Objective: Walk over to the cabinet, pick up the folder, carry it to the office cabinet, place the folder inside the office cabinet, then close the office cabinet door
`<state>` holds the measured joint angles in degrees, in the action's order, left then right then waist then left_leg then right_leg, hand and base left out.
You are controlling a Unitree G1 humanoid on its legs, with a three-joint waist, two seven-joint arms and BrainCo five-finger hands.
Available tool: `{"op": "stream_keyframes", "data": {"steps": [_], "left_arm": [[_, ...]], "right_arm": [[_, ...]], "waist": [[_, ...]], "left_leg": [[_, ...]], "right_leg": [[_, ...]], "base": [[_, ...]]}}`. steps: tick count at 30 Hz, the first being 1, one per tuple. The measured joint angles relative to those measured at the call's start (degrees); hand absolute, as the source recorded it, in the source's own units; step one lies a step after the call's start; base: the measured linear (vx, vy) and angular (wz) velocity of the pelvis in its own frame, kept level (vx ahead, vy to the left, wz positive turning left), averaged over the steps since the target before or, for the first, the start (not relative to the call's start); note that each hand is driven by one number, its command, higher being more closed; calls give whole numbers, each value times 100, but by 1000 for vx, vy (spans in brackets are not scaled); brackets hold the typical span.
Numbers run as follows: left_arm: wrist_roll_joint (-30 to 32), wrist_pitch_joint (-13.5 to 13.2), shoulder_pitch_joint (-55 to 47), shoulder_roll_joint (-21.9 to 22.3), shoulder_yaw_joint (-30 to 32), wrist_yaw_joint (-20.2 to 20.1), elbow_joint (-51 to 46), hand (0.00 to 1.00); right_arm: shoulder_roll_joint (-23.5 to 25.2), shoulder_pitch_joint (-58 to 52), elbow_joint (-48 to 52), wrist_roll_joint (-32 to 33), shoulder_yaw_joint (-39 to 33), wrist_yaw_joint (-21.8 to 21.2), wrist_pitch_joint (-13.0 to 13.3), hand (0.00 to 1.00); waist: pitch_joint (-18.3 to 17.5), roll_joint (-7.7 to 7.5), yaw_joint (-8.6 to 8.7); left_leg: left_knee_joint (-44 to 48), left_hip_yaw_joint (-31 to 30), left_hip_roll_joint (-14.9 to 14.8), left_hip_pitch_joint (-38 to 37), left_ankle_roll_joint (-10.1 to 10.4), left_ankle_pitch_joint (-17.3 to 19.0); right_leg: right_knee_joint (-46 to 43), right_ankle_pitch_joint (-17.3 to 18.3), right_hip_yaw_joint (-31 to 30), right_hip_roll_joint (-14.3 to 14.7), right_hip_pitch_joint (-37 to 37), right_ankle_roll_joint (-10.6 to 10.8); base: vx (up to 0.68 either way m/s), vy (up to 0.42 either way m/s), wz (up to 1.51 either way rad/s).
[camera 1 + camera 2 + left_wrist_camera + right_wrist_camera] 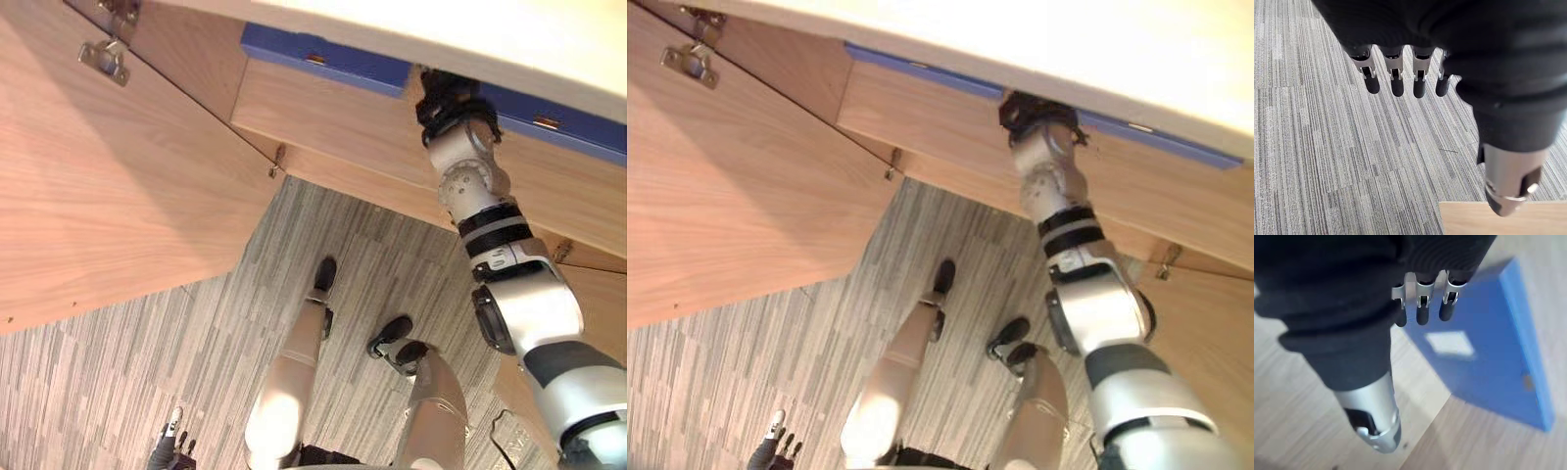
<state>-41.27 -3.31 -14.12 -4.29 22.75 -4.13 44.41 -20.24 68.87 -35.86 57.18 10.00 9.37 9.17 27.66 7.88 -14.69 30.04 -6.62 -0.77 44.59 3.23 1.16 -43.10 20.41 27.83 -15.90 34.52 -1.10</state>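
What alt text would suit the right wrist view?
The right hand, fingers straight, reaches over the edge of a blue folder with a white label, resting on a light wooden surface. Contact cannot be told.

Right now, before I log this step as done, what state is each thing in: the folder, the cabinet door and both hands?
Folder: closed, lying flat on the wooden shelf, not gripped.
Cabinet door: open, hinge showing.
Right hand: open, fingers straight over the folder.
Left hand: open, relaxed, holding nothing, above the carpet.
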Motion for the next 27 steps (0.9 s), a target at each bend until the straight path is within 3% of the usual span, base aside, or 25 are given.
{"op": "stream_keyframes", "data": {"steps": [4, 8, 13, 18, 20, 23, 27], "left_arm": [[3, 0, -5, -39, 0, 0, 32, 0], [30, -5, -2, -49, 0, 0, 138, 0], [227, -36, 0, -57, 5, -49, 187, 0], [364, -71, 8, 2, 73, -170, 239, 0], [376, -74, 46, 107, 266, -186, 319, 0], [457, -87, 273, 221, 392, -170, 589, 0], [672, -91, 563, 469, 391, -124, 990, 0]], "right_arm": [[475, -335, 1044, -235, -829, 1, 411, 0], [762, -890, 1486, -722, -1384, 237, 644, 0], [1069, -1791, 1565, -1551, -1535, 358, 640, 0], [1501, -2701, 1540, -2089, -1309, 234, 425, 0], [1603, -3199, 1311, -2283, -1050, 108, 355, 0], [1884, -4342, 484, -2484, -992, -266, 10, 0], [2239, -5854, -831, -2720, -1127, -648, -420, 0]], "waist": [[-32, -132, 55], [-54, -220, 173], [-78, -285, 306], [-82, -308, 453], [-124, -385, 517], [-312, -629, 678], [-1005, -965, 796]], "left_leg": [[-193, 37, -48, -242, 2, -38], [-301, 85, -50, -438, -13, -48], [-466, 273, -51, -884, -35, -55], [-391, 620, -160, -1396, -130, 89], [-325, 776, -244, -1609, -156, 202], [-552, 876, -267, -2135, -165, 233], [-944, 1067, -380, -2677, -172, 222]], "right_leg": [[208, -82, -11, 71, -210, 22], [387, -166, -26, 95, -402, 66], [554, -243, -167, 93, -739, 125], [626, -330, -478, 151, -1101, 173], [727, -391, -609, 219, -1284, 197], [1097, -518, -621, 291, -1827, 283], [1884, -837, -576, 479, -2435, 396]], "base": [[34, 2, -7], [38, 46, -6], [21, 35, -14], [-19, 24, -35], [-27, 63, -50], [29, 59, -16], [97, 46, -23]]}}
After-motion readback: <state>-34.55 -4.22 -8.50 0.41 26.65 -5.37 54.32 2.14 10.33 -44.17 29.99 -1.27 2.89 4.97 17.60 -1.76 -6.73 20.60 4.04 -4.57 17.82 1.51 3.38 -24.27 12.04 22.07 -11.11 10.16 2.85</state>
